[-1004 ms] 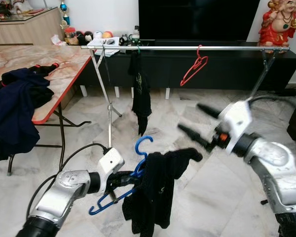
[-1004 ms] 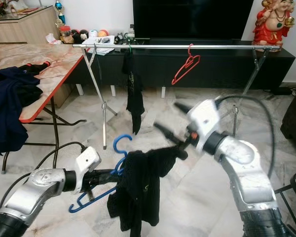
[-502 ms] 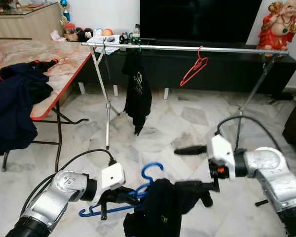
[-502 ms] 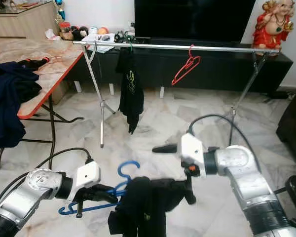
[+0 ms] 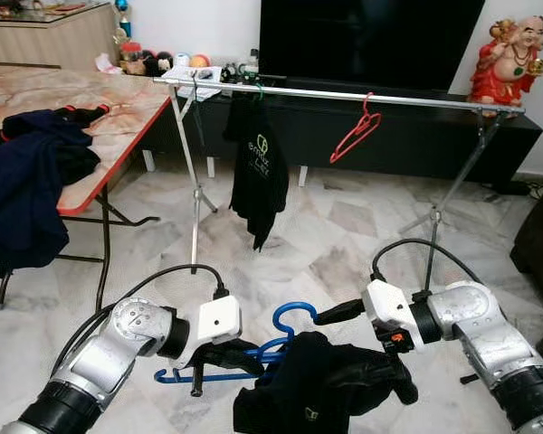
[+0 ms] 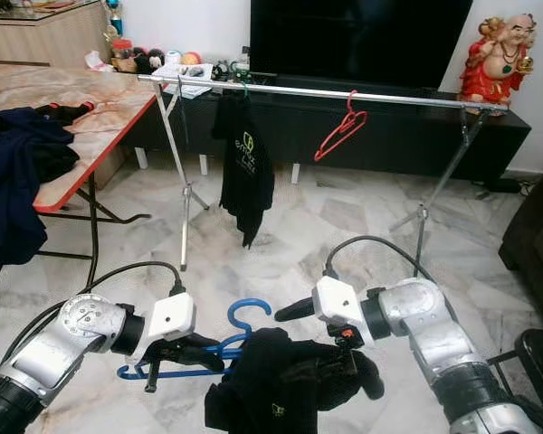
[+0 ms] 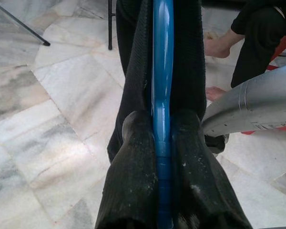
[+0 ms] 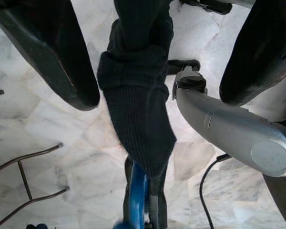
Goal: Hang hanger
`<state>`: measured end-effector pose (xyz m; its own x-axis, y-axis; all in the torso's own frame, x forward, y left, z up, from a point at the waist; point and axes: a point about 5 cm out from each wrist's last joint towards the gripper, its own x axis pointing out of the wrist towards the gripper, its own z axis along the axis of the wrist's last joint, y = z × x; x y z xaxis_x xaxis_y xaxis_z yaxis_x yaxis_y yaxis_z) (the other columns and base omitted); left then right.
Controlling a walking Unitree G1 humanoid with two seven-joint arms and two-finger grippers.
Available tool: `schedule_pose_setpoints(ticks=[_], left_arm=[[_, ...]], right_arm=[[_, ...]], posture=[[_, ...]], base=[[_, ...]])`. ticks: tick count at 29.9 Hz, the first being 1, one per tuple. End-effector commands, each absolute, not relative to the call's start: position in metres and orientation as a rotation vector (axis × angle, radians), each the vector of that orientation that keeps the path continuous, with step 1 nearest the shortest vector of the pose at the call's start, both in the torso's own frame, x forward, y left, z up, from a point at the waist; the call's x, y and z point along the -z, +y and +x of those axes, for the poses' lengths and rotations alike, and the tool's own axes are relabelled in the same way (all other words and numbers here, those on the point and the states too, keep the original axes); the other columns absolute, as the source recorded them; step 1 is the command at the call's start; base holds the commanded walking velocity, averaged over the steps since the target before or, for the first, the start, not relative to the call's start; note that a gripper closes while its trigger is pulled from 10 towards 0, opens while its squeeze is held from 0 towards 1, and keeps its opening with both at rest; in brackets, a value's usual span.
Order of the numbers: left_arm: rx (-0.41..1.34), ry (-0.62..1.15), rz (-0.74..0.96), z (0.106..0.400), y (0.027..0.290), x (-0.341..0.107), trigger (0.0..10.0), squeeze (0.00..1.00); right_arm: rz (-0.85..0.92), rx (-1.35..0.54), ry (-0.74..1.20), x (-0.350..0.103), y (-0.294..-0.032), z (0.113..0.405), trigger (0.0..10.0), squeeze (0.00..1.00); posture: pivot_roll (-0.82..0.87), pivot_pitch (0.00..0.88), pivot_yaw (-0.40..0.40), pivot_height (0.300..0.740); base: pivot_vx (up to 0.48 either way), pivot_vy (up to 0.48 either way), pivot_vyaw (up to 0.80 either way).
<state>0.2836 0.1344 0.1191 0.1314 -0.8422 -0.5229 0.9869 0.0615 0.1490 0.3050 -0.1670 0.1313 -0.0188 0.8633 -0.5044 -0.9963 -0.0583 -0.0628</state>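
A blue hanger (image 5: 292, 318) carries a black garment (image 5: 319, 398) low over the floor in front of me. My left gripper (image 5: 219, 356) is shut on the hanger's bar; the left wrist view shows the blue bar (image 7: 162, 95) pinched between both fingers (image 7: 133, 167). My right gripper (image 5: 367, 353) is open and straddles the garment's right shoulder, one finger above it and one below. In the right wrist view the dark sleeve (image 8: 138, 95) hangs between the spread fingers (image 8: 47, 47). The metal clothes rail (image 5: 344, 93) stands farther ahead.
A red hanger (image 5: 355, 131) and a black shirt (image 5: 258, 163) hang on the rail. To the left, a red-edged marble table (image 5: 118, 127) holds dark blue clothes (image 5: 23, 190). Behind the rail are a black TV stand and a red statue (image 5: 507, 54). A dark seat edge sits at right.
My right gripper came down from chest height and closed in around the garment's shoulder. The hanger with the garment stayed at about the same height. The camera tilted a little.
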Motion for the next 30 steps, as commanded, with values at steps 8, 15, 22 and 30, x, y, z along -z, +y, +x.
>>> schedule_pose_setpoints(ticks=[8, 15, 22, 30], left_arm=[[1.448, 0.259, 0.585, 0.286, 0.125, -0.136, 10.0, 0.0], [1.465, 0.239, 0.602, 0.287, 0.12, -0.141, 10.0, 0.0], [1.477, 0.232, 0.605, 0.287, 0.118, -0.142, 10.0, 0.0], [1.48, 0.225, 0.604, 0.287, 0.116, -0.144, 10.0, 0.0]], right_arm=[[-0.479, -1.523, 0.35, -0.117, -0.162, 0.307, 10.0, 0.0], [-0.493, -1.499, 0.35, -0.11, -0.158, 0.311, 10.0, 0.0], [-0.471, -1.49, 0.347, -0.107, -0.157, 0.313, 6.2, 0.0], [-0.448, -1.488, 0.35, -0.105, -0.156, 0.313, 0.0, 0.0]], posture=[[0.04, 0.0, -0.062, 0.74], [0.05, 0.0, -0.062, 0.74], [0.05, 0.0, -0.062, 0.74], [0.05, 0.0, -0.061, 0.74]], base=[[0.0, 0.0, 0.0], [0.0, 0.0, 0.0], [0.0, 0.0, 0.0], [0.0, 0.0, 0.0]])
